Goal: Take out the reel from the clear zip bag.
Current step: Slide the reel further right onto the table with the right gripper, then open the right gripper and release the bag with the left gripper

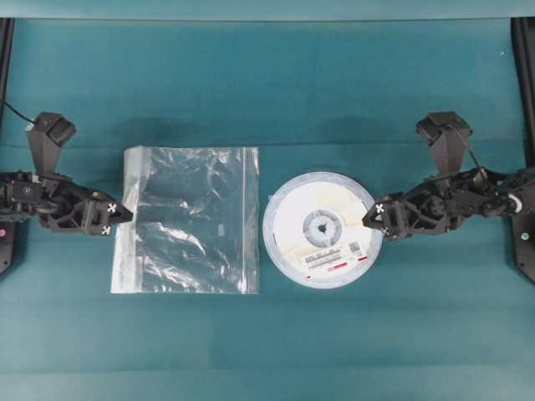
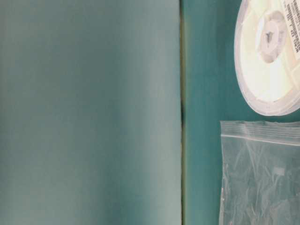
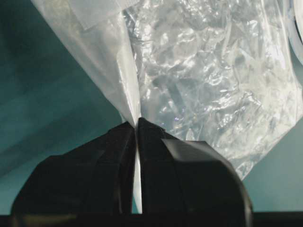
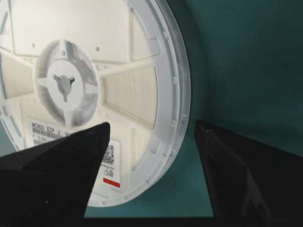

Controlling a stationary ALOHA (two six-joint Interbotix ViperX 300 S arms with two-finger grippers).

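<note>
The reel (image 1: pixel 323 230) lies flat on the teal bench (image 1: pixel 267 83), fully outside the clear zip bag (image 1: pixel 194 219), just to the right of it in the overhead view with a narrow strip of bench between the 2. Being round, the reel has no long axis; its broad face points up, showing the grey hub (image 1: pixel 322 228) at the centre and the printed label (image 1: pixel 336 257) with its red mark on the side nearer the bottom of that view. The bag lies flat and crinkled, roughly square, its zip strip (image 1: pixel 254 219) running along the right edge, the edge that faces the reel. The left gripper (image 1: pixel 127 215) has its jaws pressed together on a fold of the bag's left edge, a pinch the left wrist view shows plainly, the film rising from between the 2 black fingers (image 3: pixel 113 156). The right gripper (image 1: pixel 368 219) sits over the reel's right rim with its jaws spread wide; in the right wrist view the fingers (image 4: pixel 71 156) stand apart with the rim showing between them, holding nothing.
</note>
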